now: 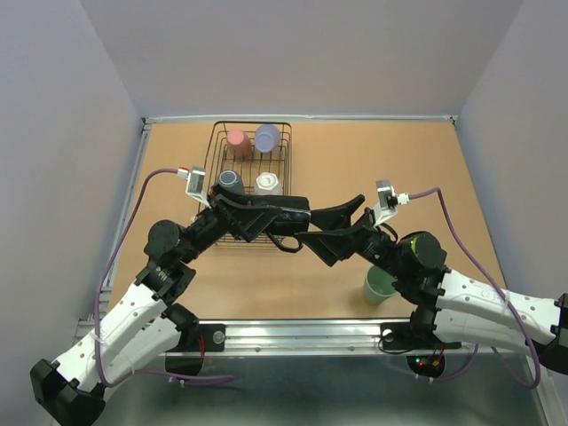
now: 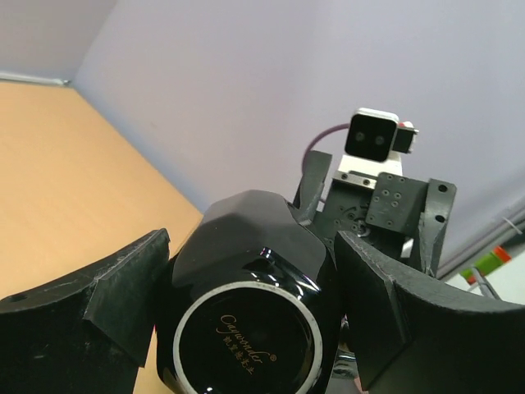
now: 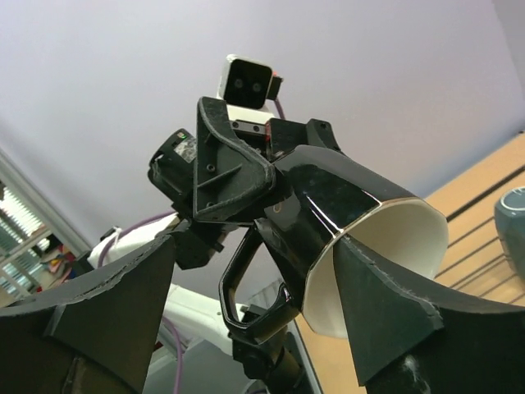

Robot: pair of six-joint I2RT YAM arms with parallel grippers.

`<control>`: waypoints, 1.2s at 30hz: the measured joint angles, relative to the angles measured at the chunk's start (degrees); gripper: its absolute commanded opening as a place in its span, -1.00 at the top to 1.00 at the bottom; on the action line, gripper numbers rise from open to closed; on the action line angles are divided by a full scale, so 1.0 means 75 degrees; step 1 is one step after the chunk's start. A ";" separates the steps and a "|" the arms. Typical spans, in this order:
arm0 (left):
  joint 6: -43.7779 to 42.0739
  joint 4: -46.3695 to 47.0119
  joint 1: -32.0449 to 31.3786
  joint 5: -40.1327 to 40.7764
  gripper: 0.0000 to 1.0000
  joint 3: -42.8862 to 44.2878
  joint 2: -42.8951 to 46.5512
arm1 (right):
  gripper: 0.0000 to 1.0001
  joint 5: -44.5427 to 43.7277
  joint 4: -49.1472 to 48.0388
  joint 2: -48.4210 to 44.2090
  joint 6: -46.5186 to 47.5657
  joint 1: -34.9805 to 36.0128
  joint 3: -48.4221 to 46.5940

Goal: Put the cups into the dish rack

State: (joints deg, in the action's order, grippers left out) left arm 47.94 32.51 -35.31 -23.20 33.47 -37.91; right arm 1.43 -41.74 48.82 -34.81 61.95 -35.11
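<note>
2 grippers are sharing the sideways black mug (image 3: 328, 197) above the dish rack (image 1: 211, 151): left gripper (image 2: 250, 246) clamping its base, right gripper (image 3: 254, 250) jaws standing apart around its rim.

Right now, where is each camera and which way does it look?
Top camera: above, behind the left arm and right arm, looking down at the table and dish rack; both show.
Left wrist camera: on the left arm, facing the base of the black mug; left end effector shows.
Right wrist camera: on the right arm, facing the mug's white inside; right end effector shows.
Shared: both wrist views show the black mug.
</note>
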 measured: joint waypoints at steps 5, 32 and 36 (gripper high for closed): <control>-0.0420 -0.1078 -0.0041 0.0580 1.00 0.0274 0.0076 | -0.68 -0.0341 0.0458 -0.0157 0.0023 0.0000 0.0099; -0.2541 -0.6082 -0.0029 0.6508 1.00 0.1993 -0.1903 | -0.68 -0.1836 0.2457 -0.2238 0.0131 0.0000 0.0810; -0.2576 -0.5968 -0.0029 0.6889 1.00 0.1990 -0.2212 | -0.68 -0.1941 0.2608 -0.2355 0.0134 0.0000 0.0810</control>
State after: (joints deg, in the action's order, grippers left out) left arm 28.62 -12.25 -35.53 28.47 48.40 -54.50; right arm -13.13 -22.17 31.16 -33.80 61.95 -29.04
